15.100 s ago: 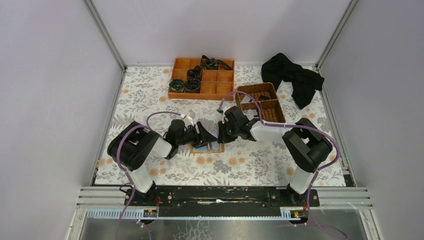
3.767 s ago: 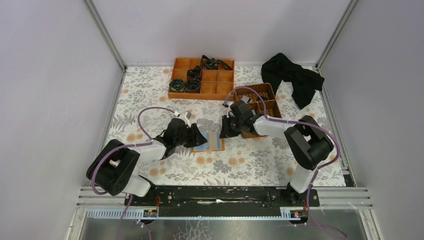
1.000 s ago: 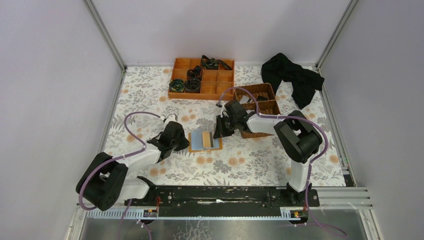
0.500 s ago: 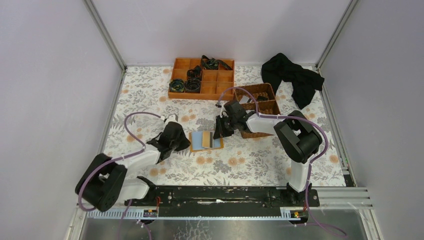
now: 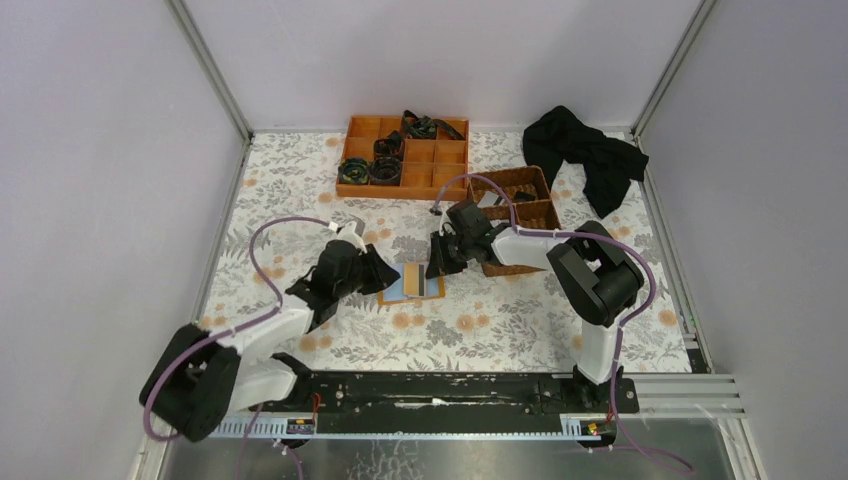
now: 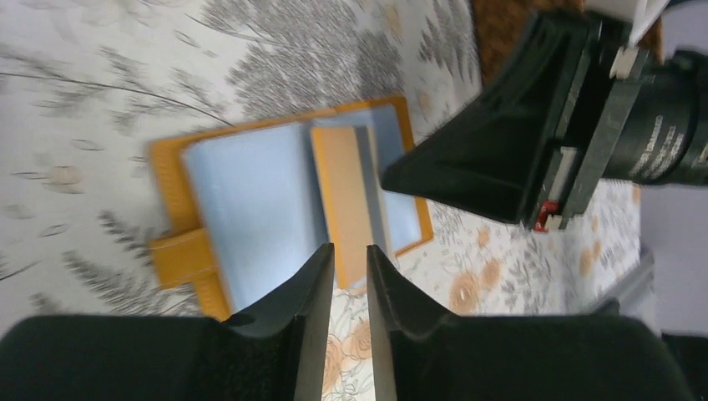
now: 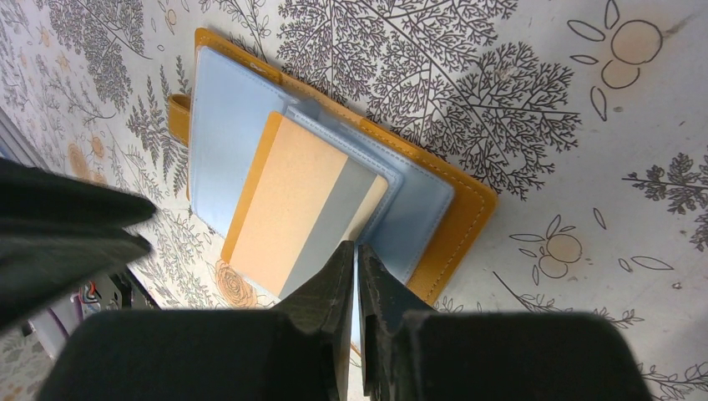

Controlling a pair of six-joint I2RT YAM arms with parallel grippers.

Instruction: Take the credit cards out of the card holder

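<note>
On the flower-printed cloth (image 7: 501,83), the left gripper (image 6: 350,248) hovers, fingers slightly apart, over the edge of the card holder (image 6: 250,209). The holder lies flat and open, smooth pale blue inside an orange rim. A thin, grey-striped orange card (image 7: 284,200) juts from its pocket to the right gripper (image 7: 356,246), whose fingers are nearly together; I cannot tell whether they pinch it.

**Overhead view, centre:** the left and right ends of the card holder (image 5: 418,282) are covered by the left claw (image 5: 388,274) and the right claw (image 5: 437,268).

**Left wrist view:** the right claw, upper right, is blurred and cut off by the frame edge. The holder's lower edge is hidden behind the left claw.

**Right wrist view, bottom centre:** the lower corner of the card (image 7: 292,200) is hidden behind the right claw. Contact cannot be told.
</note>
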